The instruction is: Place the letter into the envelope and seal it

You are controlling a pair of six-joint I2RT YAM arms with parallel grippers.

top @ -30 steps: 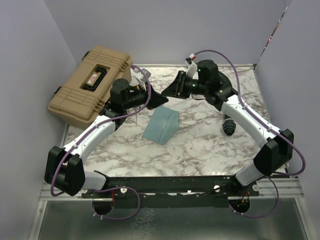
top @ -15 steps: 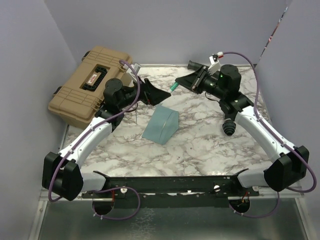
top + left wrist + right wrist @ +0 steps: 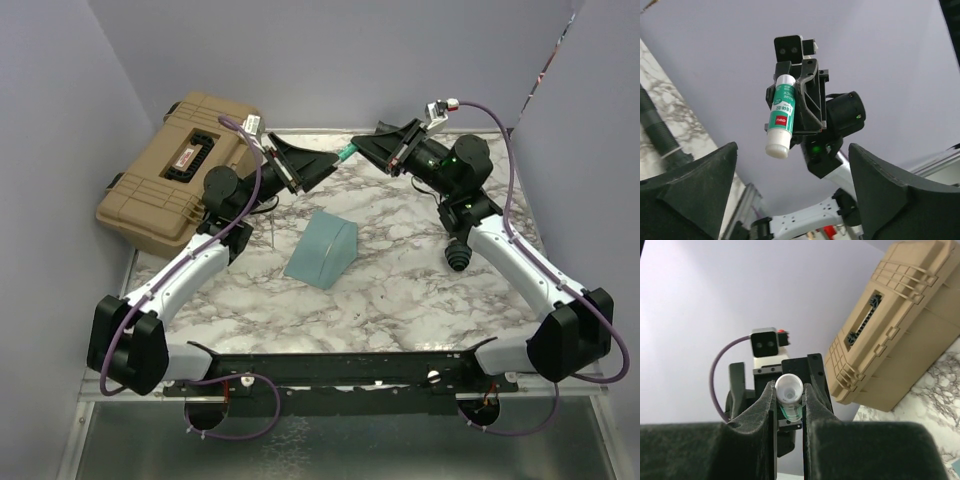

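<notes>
Top external view: left gripper (image 3: 316,166), jaws spread wide and empty, faces right gripper (image 3: 358,150), clamped on a glue stick (image 3: 345,152), toward the table's (image 3: 420,290) 12 o'clock; envelope (image 3: 322,250) lies mid-table, at 6 o'clock from both.

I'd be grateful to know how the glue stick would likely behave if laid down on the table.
The glue stick is a smooth round tube, so it would probably roll. It looks small and plastic, so likely light, stiff and somewhat slippery.
</notes>
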